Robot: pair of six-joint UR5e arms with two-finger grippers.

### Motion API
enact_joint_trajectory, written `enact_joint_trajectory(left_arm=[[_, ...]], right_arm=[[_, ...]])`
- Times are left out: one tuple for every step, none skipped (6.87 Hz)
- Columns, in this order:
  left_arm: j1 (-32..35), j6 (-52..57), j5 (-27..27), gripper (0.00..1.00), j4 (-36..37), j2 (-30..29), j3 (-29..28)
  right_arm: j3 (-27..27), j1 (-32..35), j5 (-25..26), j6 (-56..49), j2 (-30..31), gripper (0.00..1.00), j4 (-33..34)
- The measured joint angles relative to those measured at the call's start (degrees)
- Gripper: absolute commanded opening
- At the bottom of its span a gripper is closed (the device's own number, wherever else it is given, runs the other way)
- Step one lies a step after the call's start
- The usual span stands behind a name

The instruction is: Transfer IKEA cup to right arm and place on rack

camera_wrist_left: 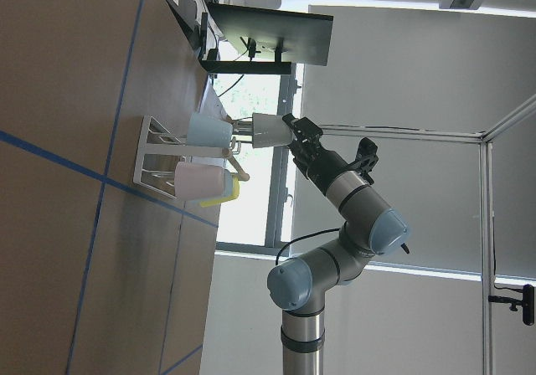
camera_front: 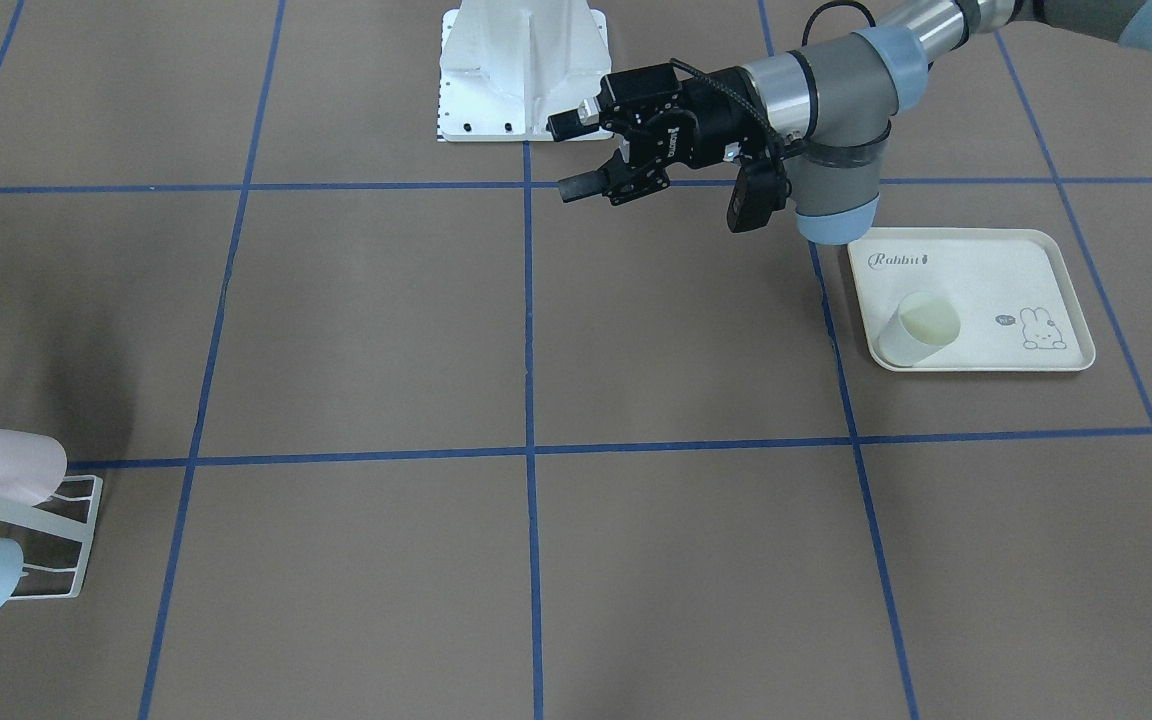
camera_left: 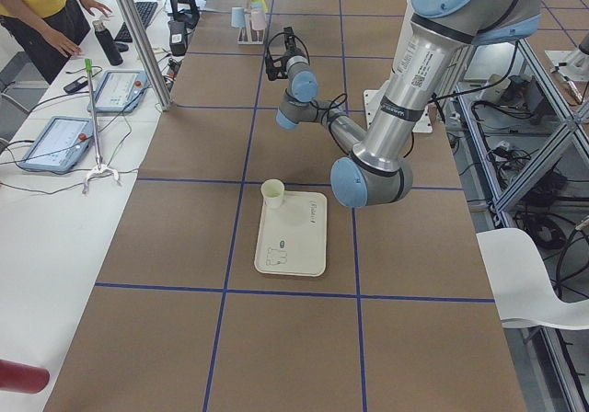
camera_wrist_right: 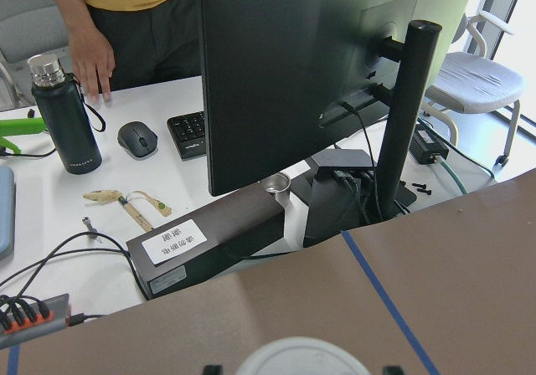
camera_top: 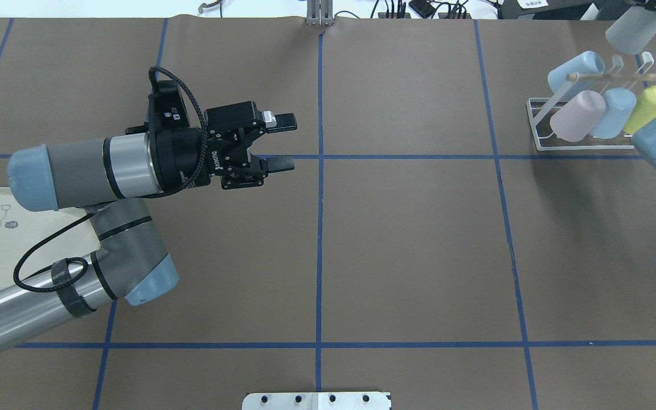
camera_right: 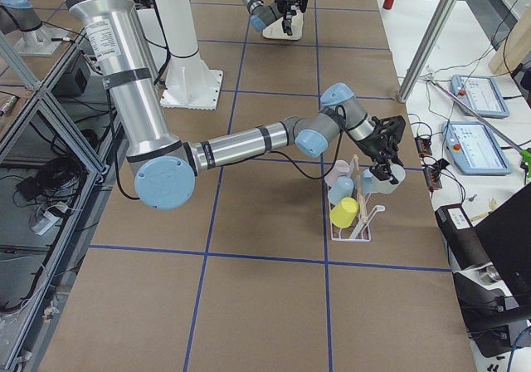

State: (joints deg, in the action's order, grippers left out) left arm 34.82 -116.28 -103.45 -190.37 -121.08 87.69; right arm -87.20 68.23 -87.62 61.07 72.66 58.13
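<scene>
My right gripper [camera_wrist_left: 290,134] is clamped on the IKEA cup [camera_wrist_left: 265,130], its fingers pressed to the cup's sides near the base, with the cup tilted mouth down in the air. In my right wrist view only the cup's pale rim shows, at the bottom edge. The rack [camera_wrist_left: 151,156] sits just below this gripper and a little back toward the robot. The held cup is higher than the end of the rack's wooden rod [camera_top: 618,75]. I cannot tell whether it touches the rod or any prong. Four other cups hang slanted on the rack beneath the gripper: a pink cup [camera_top: 577,117], a yellow-green cup [camera_top: 651,106], a blue cup beside the pink one [camera_top: 613,113] and another blue cup behind them [camera_top: 575,68]. My left gripper [camera_top: 283,142] is spread wide and holds nothing. Its fingers lie level above the table and point toward the right arm's side, well apart from the rack. Behind this gripper, back past the left arm's elbow, lies the cream rabbit tray [camera_front: 986,262]. A pale cup [camera_front: 921,330] stands mouth up on the tray near one corner. Beyond the right gripper is a desk where a person's hand [camera_wrist_right: 90,65] rests next to a dark bottle [camera_wrist_right: 65,115].
</scene>
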Motion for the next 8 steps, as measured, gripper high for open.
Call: enact_joint_trajectory(left_arm=[[-0.3, 0.2, 0.3, 1.00, 0.0, 0.0, 0.0], [-0.7, 0.4, 1.1, 1.00, 0.0, 0.0, -0.1], [-1.0, 0.8, 1.7, 1.00, 0.0, 0.0, -0.1], [-1.3, 0.9, 2.0, 1.00, 0.0, 0.0, -0.1], [-1.4, 1.0, 2.1, 1.00, 0.0, 0.0, -0.1], [-1.6, 1.2, 2.2, 1.00, 0.0, 0.0, -0.2], [-1.7, 1.5, 2.2, 1.00, 0.0, 0.0, -0.2], [-1.9, 1.7, 2.2, 1.00, 0.0, 0.0, -0.3]], right_arm=[[0.2, 0.0, 0.0, -0.5, 0.3, 0.00, 0.0], [0.5, 0.0, 0.1, -0.7, 0.6, 0.00, -0.1], [0.7, -0.1, 0.2, -0.7, 0.8, 0.00, -0.1], [1.0, -0.1, 0.6, -0.6, 1.0, 0.00, -0.2], [1.4, -0.1, 0.9, -0.5, 1.0, 0.00, -0.2], [1.9, -0.1, 1.0, -0.3, 1.0, 0.00, -0.2], [2.2, -0.2, 1.0, -0.1, 0.9, 0.00, -0.3], [2.2, -0.4, 1.0, 0.1, 0.9, 0.00, -0.3]])
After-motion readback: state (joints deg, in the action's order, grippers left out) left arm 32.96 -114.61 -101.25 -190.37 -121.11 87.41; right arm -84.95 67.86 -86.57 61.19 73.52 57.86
